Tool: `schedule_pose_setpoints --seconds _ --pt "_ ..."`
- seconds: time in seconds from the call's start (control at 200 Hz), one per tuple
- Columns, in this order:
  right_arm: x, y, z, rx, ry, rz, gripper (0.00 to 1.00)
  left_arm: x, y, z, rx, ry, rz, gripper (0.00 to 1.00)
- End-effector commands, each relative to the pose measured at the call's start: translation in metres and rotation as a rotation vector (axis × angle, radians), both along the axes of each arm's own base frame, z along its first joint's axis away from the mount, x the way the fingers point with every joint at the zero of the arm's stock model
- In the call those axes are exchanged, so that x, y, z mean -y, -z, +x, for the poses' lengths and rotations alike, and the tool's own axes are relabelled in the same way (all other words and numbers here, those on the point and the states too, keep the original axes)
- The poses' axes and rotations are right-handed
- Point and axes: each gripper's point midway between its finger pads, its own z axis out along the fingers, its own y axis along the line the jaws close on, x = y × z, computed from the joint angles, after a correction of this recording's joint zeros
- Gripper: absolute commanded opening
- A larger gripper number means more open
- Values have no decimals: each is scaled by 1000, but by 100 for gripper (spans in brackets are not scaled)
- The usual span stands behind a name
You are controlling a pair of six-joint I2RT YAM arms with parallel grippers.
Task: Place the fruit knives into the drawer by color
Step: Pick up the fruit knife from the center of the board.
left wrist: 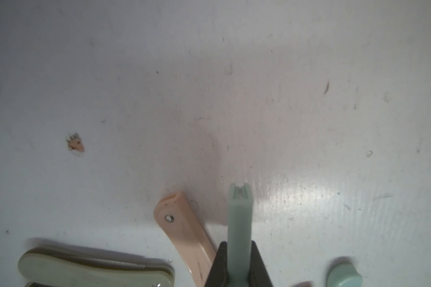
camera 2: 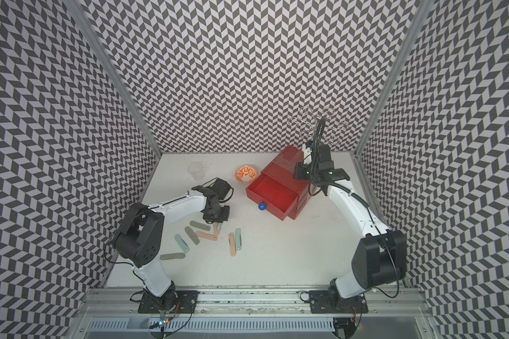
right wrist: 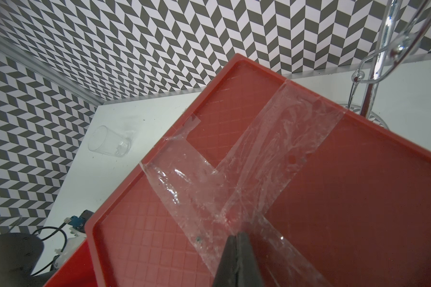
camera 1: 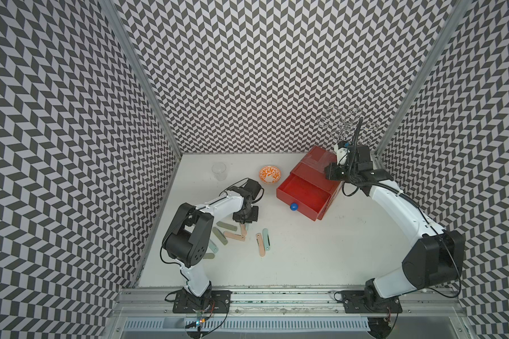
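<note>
- Risk: mint knife [left wrist: 239, 218], pinched edge-on, may twist or slip in transit; peach knife [left wrist: 184, 238] just beside it may get dragged;
- Left gripper [left wrist: 239, 248], well short of the chest [camera 1: 313, 163]: jaws clamped on the mint knife;
- Right gripper [right wrist: 238, 238]: jaws together, empty, tips on the chest top.

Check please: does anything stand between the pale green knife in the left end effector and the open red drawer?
Nothing visible does. The left end effector is shut on the pale green knife, and only bare table lies between it and the open top drawer, which looks empty.
</note>
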Motion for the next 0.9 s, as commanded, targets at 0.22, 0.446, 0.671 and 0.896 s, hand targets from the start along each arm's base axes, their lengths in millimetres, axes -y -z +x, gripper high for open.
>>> schedule_pose_setpoints --seconds 0.22,0.446,0.671,0.896 --pt "3 27 -24 -115 -18 -20 0 7 -74 9 122 -50 -106 0" --pt "2 25 -25 -111 -21 -16 0 17 -133 13 223 -65 -214 0" --pt "3 25 -25 -114 -20 -16 0 29 -211 13 381 -71 -380 0" --pt "1 24 -25 -114 -26 -12 0 55 -301 0 580 -48 -676 0"
